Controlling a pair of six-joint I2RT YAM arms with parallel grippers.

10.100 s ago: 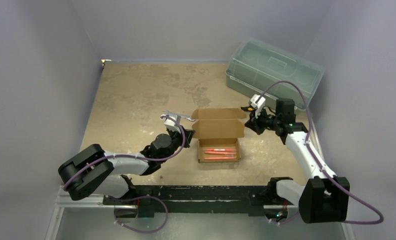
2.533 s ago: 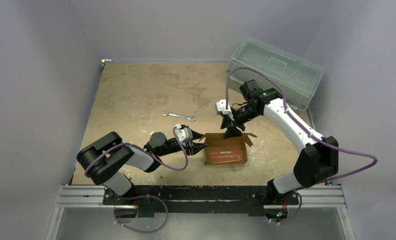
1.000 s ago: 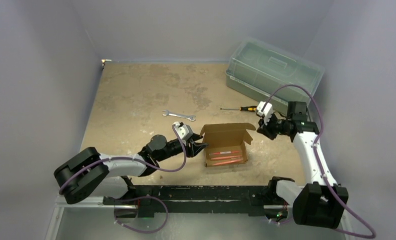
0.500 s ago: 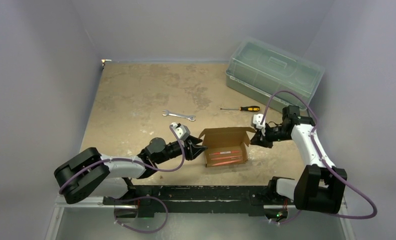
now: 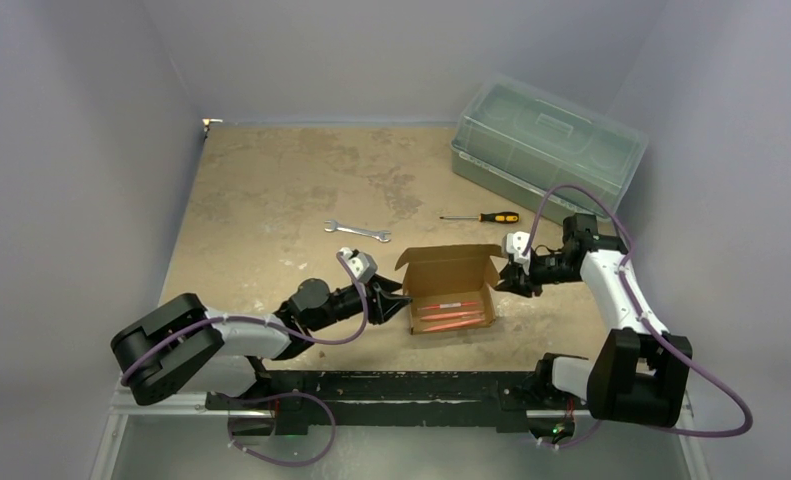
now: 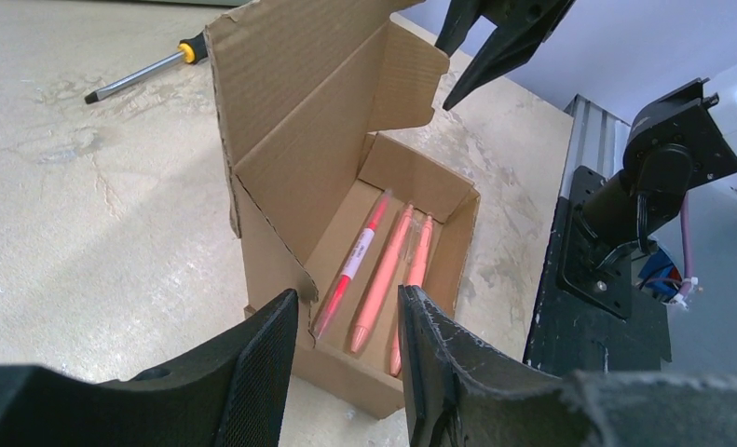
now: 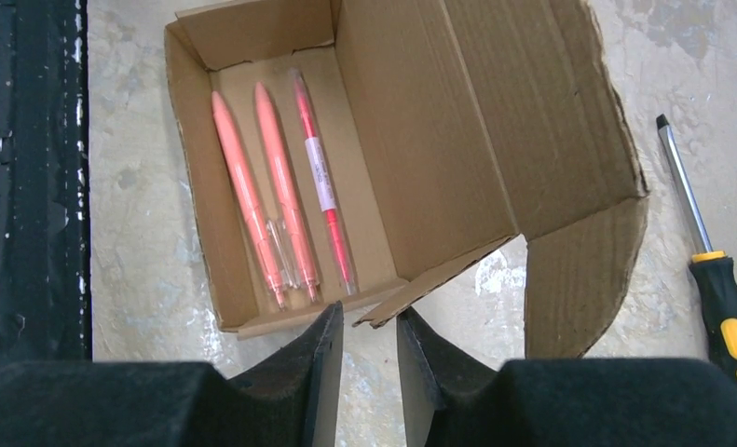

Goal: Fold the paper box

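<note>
1. From above, we see the paper box (image 5: 449, 268) by the bench's (image 5: 271, 200) near edge, right of centre. Its lid is raised and three pink pens (image 5: 453, 310) lie inside.
2. Left wrist: our left claw (image 5: 396, 300) is slightly parted and empty, just beside the box's left wall.
3. Right wrist: our right claw (image 5: 503, 284) is narrowly parted and grips nothing, with the box's flap just ahead.

Ahead of the black right gripper (image 7: 368, 321), the plain brown corrugated cardboard box (image 7: 420, 140) holds two salmon-pink plastic pens (image 7: 252, 200) and a redder white-labelled pen (image 7: 320, 186), with a yellow-and-black-handled steel screwdriver (image 7: 728, 326) to its right on the mottled beige tabletop (image 7: 127, 140).
</note>
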